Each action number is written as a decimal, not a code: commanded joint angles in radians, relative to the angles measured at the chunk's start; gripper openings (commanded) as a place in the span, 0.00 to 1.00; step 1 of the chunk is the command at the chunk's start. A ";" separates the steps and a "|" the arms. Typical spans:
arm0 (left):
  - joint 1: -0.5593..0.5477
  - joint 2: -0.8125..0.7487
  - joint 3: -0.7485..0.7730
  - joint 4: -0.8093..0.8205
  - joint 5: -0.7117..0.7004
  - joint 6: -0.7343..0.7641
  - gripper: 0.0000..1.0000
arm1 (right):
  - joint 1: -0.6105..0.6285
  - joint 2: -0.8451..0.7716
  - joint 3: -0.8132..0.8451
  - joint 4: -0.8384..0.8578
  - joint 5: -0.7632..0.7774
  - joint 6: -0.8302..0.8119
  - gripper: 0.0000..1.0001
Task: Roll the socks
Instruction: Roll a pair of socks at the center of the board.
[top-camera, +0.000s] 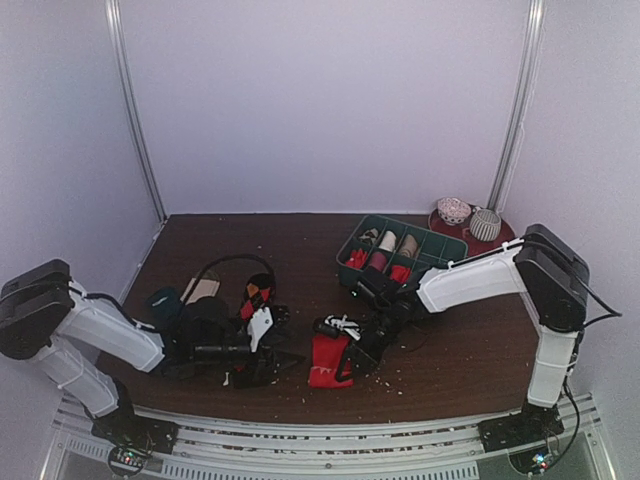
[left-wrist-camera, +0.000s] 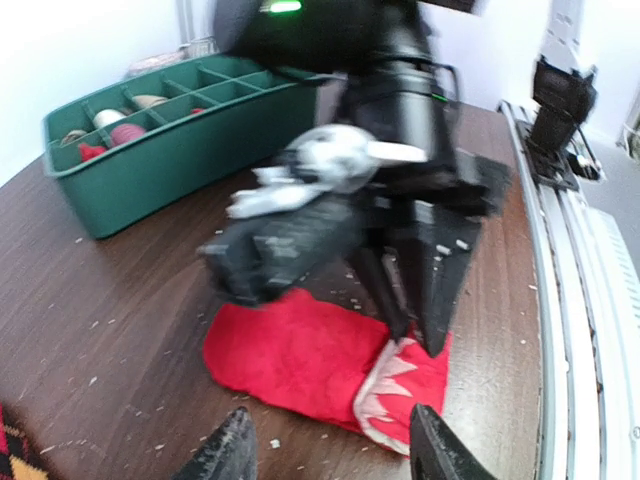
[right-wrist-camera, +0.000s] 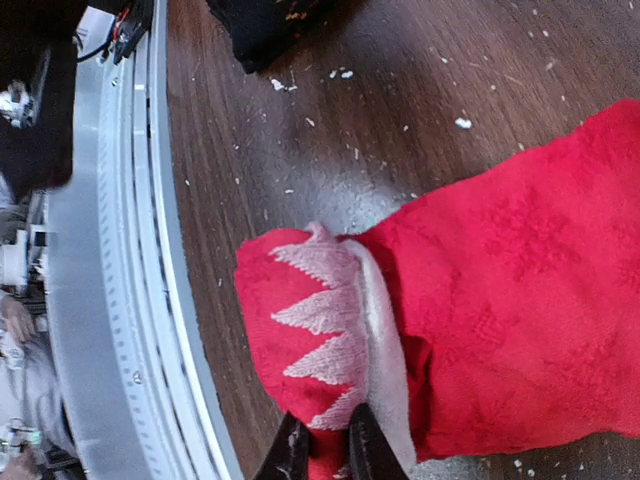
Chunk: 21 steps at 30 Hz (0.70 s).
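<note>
The red sock (top-camera: 328, 360) lies flat on the table near the front edge, its beige zigzag cuff end toward the rail. It also shows in the left wrist view (left-wrist-camera: 310, 360) and the right wrist view (right-wrist-camera: 470, 330). My right gripper (right-wrist-camera: 327, 455) is shut on the red sock's cuff edge; it shows from above too (top-camera: 362, 356). My left gripper (left-wrist-camera: 330, 450) is open and empty, just left of the sock, at the table (top-camera: 262, 352). The black argyle sock (top-camera: 258, 298) lies by the left arm; a corner shows in the left wrist view (left-wrist-camera: 12, 445).
A green divided tray (top-camera: 400, 252) with rolled socks stands at the back right; it also shows in the left wrist view (left-wrist-camera: 170, 120). A patterned bowl and a striped pot on a red plate (top-camera: 470, 222) sit behind it. More dark socks (top-camera: 185, 305) lie at the left. The metal rail (top-camera: 320, 435) borders the front.
</note>
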<state>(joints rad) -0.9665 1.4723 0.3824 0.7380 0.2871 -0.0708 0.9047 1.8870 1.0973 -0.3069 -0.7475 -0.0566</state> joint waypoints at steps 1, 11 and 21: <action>-0.062 0.104 0.019 0.149 -0.007 0.081 0.51 | -0.062 0.079 0.036 -0.205 -0.144 0.040 0.13; -0.136 0.256 0.049 0.228 0.028 0.049 0.51 | -0.082 0.180 0.075 -0.199 -0.146 0.048 0.12; -0.136 0.380 0.096 0.258 0.008 0.066 0.52 | -0.081 0.188 0.061 -0.201 -0.164 0.031 0.13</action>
<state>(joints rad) -1.1015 1.8122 0.4622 0.9245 0.2981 -0.0196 0.8127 2.0209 1.1919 -0.4316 -0.9749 -0.0193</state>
